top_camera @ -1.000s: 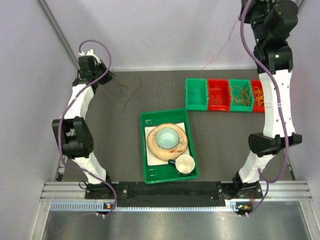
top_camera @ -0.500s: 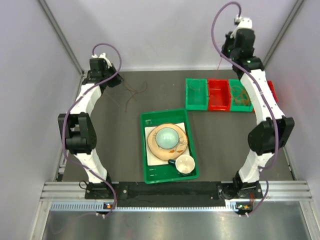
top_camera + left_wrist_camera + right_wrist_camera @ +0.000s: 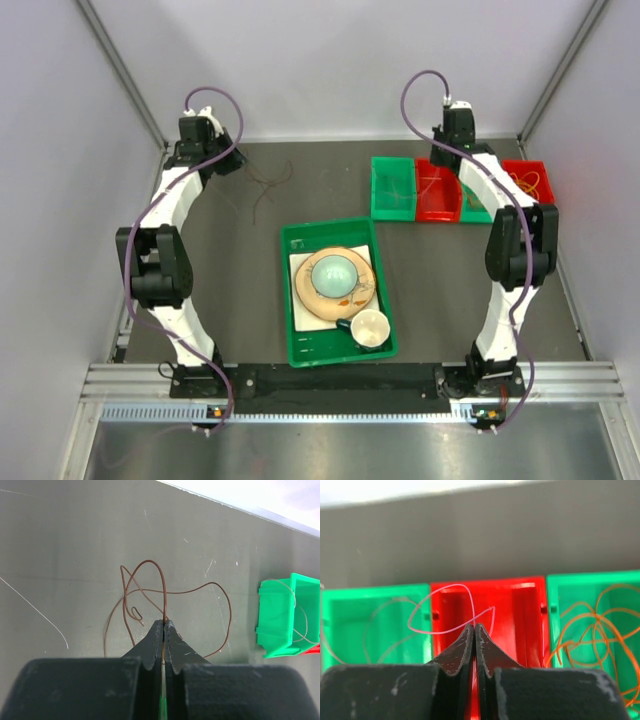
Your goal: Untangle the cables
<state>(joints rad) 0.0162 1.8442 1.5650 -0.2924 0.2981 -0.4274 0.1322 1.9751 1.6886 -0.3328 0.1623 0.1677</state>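
Left gripper [image 3: 163, 626]: jaws clenched on the brown cable [image 3: 164, 592], pinching one strand. The rest of it lies in loose crossing loops on the grey table [image 3: 75, 530], far-left area.

Right gripper [image 3: 474, 628]: jaws pressed together on a thin pink cable [image 3: 440, 631], held over the red bin [image 3: 525, 587]. The pink loop reaches toward the neighbouring green bin [image 3: 350, 610]. Orange cables [image 3: 600, 625] sit in the green bin on the other side.
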